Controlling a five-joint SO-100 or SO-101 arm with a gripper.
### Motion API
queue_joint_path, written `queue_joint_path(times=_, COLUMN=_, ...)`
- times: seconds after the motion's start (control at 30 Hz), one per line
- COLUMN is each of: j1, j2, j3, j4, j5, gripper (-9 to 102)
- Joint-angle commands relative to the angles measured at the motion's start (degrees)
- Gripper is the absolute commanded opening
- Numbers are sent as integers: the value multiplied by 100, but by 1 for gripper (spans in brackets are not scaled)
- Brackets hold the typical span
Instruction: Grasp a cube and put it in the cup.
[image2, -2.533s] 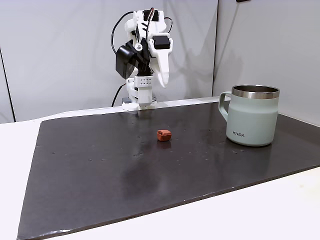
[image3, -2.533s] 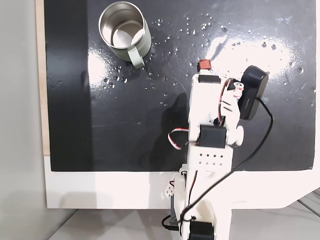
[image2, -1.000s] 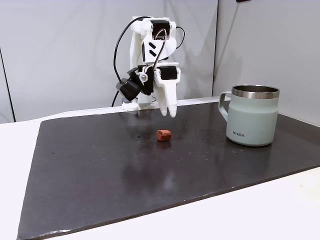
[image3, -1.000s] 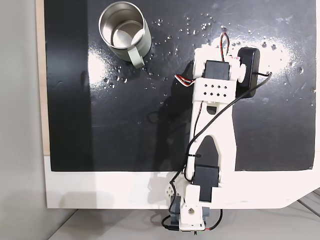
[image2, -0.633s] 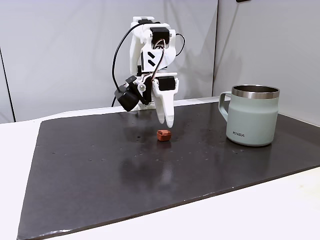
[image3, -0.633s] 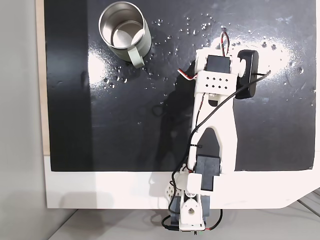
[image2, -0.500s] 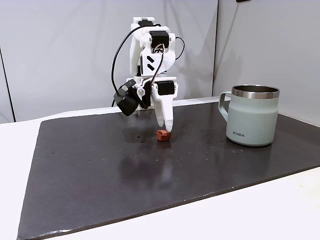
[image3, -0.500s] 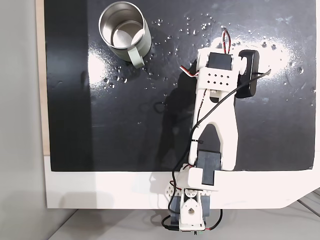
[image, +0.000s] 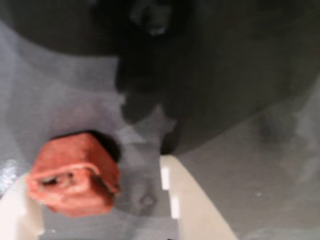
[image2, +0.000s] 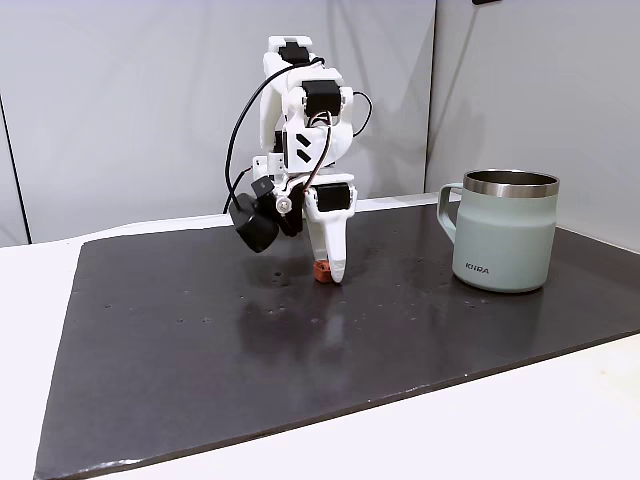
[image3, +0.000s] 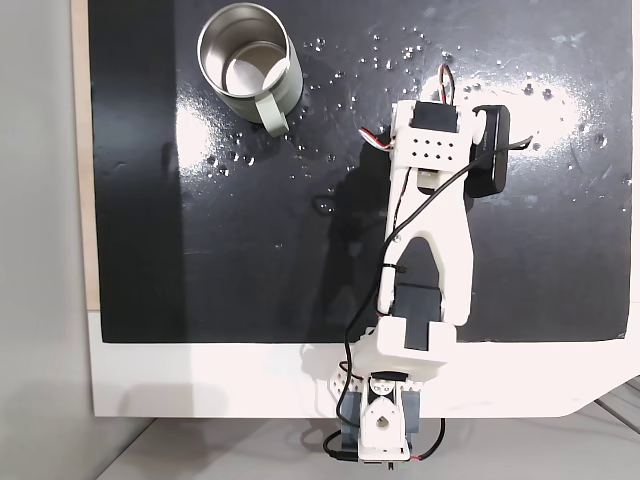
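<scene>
Main risk: the cube (image: 72, 172) sits hard against one side of the gap instead of centred, so closing could push it sideways or squeeze it out from the fingertips, and it is small enough to skid on the glossy dark mat (image2: 200, 350). A second risk is the fingertips scraping or jamming on the mat, since they look to be right down at its surface in the side-on fixed view. Gripper (image: 107, 210) is spread, not pinching anything yet: in the wrist view one white finger (image: 192, 205) comes up from 6 o'clock with clear mat between it and the cube, the other finger (image: 17, 212) shows at the 8 o'clock corner, touching or almost touching the cube; blur makes contact hard to call. Cube rests on the mat, between the fingers, and in the side-on fixed view it peeks out at the fingertip (image2: 321, 270). Cup (image2: 505, 230) stands upright on the mat well apart, at about 3 o'clock from the cube there, opening empty in the top-down fixed view (image3: 292, 85).
</scene>
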Motion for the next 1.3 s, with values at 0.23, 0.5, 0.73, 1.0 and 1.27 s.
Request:
queue_joint_path(times=0.23, j1=0, j2=79, j3=-396, j4=-62, j5=-35, gripper=12)
queue_joint_path(times=0.5, j1=18, j2=79, j3=-299, j4=-62, j5=-44, gripper=5)
queue_joint_path(times=0.73, j1=18, j2=237, j3=-325, j4=53, j5=9, gripper=4)
queue_joint_path(times=1.0, j1=-97, j2=1160, j3=-589, j4=659, j5=202, gripper=4)
queue_joint_path(times=1.27, j1=-299, j2=2118, j3=-1371, j4=1652, j5=404, gripper=4)
